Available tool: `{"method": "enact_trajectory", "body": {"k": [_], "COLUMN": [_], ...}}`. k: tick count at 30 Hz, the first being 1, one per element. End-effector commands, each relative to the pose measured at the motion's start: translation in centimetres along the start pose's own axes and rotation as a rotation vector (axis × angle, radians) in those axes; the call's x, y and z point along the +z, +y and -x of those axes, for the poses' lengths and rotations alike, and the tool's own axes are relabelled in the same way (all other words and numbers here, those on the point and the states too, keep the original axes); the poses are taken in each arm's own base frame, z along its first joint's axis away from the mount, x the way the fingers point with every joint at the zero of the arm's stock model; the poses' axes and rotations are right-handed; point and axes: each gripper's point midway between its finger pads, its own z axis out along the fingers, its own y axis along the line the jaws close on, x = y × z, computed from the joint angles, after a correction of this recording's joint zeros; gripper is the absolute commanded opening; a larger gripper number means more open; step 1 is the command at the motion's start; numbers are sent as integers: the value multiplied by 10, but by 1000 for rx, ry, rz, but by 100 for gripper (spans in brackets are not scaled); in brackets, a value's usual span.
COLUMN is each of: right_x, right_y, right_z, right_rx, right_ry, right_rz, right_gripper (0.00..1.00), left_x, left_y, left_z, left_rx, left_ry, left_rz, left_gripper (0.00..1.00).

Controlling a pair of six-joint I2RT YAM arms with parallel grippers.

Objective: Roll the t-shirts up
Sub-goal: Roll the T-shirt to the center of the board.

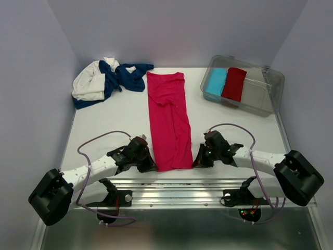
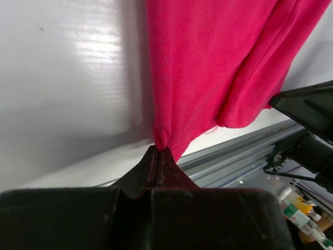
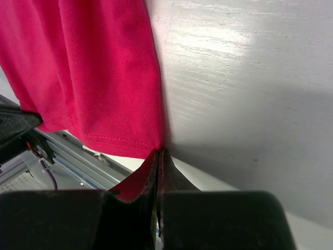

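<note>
Pink-red t-shirt (image 1: 167, 122): left claw (image 2: 157, 152), right claw (image 3: 158, 152)

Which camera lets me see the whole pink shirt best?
The top camera: the pink shirt lies whole, a long strip. The wrist cameras show only its near corners, pinched by the left claw and right claw.

Left end effector (image 1: 151, 166), right end effector (image 1: 197, 162): low, jaws clamped.

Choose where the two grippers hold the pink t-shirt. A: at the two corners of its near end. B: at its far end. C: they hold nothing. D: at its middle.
A: the left gripper and the right gripper are each shut on a near corner of the pink t-shirt.
</note>
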Motion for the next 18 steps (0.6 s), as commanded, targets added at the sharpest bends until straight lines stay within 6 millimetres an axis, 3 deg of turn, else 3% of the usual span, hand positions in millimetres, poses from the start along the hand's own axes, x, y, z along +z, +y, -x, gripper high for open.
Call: {"method": "enact_trajectory", "body": {"k": [1, 8, 18], "right_x": [-7, -13, -34], "right_y": [8, 17, 31], "right_z": [4, 10, 45], "right_rx": [-21, -43, -94], "right_ry": [-23, -43, -187], "right_rz": [16, 16, -44], "right_gripper": [1, 1, 1], "left_x": [-10, -17, -35], "left_y": [-7, -12, -37], "left_z": [-14, -10, 27], "left_rx": [-78, -106, -130], "left_ry": [48, 15, -135], "left_rz": [-23, -42, -44], "left_gripper": [0, 0, 0]}}
